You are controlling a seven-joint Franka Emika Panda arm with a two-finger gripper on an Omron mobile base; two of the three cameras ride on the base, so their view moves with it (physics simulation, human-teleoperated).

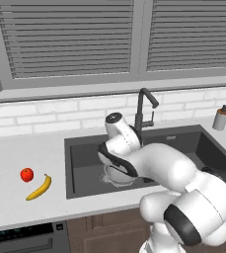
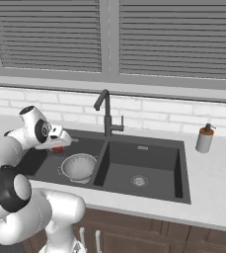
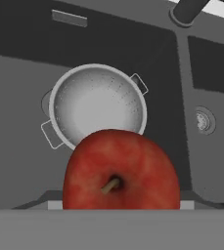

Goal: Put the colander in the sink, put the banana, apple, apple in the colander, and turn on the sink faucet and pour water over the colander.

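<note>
Sink, dark and with 2 basins, lies under the pincer; the black faucet rises beyond it at the divider. Colander, empty, sits in the left basin directly below the pincer. Banana rests on the counter well to the pincer's left, just beside 1 bright red apple. Darker apple, stem toward the camera, is held between the fingers above the colander.
</note>
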